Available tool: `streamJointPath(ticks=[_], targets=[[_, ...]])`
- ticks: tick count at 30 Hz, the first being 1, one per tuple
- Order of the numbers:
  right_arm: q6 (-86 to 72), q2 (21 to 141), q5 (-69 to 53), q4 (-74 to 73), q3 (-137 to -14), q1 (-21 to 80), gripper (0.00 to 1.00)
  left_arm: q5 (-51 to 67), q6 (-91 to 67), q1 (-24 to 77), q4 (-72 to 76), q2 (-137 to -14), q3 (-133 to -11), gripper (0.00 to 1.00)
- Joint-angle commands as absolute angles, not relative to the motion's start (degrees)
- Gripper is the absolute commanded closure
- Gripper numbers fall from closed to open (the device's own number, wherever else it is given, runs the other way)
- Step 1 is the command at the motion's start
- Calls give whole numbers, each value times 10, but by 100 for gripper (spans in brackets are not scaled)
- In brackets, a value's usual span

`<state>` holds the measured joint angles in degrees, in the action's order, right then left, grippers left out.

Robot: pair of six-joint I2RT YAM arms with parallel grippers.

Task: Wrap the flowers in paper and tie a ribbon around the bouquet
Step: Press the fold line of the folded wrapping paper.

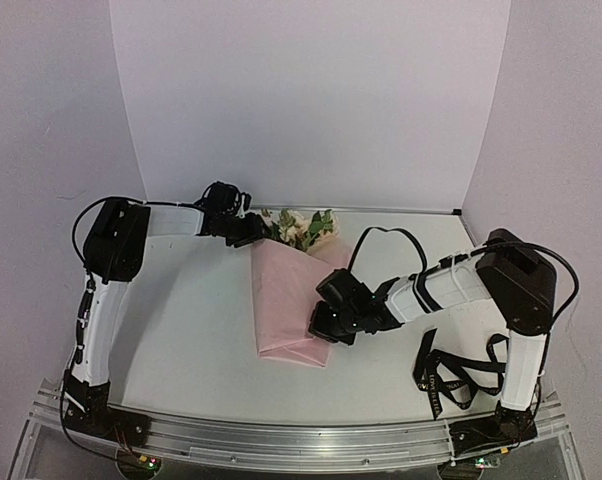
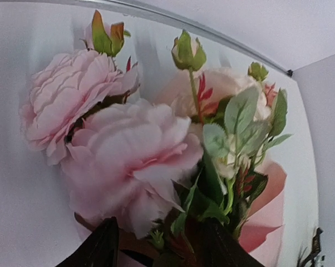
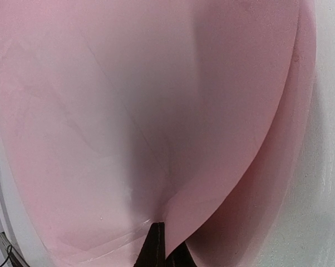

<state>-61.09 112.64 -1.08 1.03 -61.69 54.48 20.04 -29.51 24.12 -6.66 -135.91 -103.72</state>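
Note:
The flowers [image 1: 301, 228], pale pink and cream blooms with green leaves, lie at the back of the table, their stems running under the folded pink paper [image 1: 286, 290]. My left gripper [image 1: 251, 232] is at the blooms' left side. In the left wrist view the flowers [image 2: 128, 150] fill the frame, and the left gripper [image 2: 162, 247] stands open with leaves and stems between its dark fingers [image 2: 103, 247]. My right gripper [image 1: 323, 322] is at the paper's right edge. Up close, the right gripper [image 3: 158, 227] is shut, pinching a fold of the paper [image 3: 128, 100]. The black ribbon [image 1: 461, 375] lies looped at the front right.
The white table [image 1: 181, 330] is closed in by white walls behind and at both sides. A black cable [image 1: 381, 238] arcs over the right arm to the right of the paper. A metal rail [image 1: 281, 435] carrying both arm bases runs along the near edge.

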Motion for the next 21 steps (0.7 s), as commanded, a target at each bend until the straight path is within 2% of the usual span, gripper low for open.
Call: streamJointPath(ticks=[1,6,10,12,17,21], targets=[[-586,1152,-3,-92,-625,550,100,147,-262,237,-48,-1262,-979,40],[-579,1142,0,-106,-637,549,100,136,-247,235,-61,-1210,-959,31],[-569,1136,18,-115,-645,548,100,140,-262,239,-73,-1172,-930,31],[-568,1130,25,-117,-645,547,100,155,-285,249,-73,-1149,-895,37],[-567,1107,39,-118,-633,538,100,213,-359,299,-55,-1106,-788,64],[-558,1093,43,-118,-634,533,100,265,-420,337,2,-1088,-698,75]])
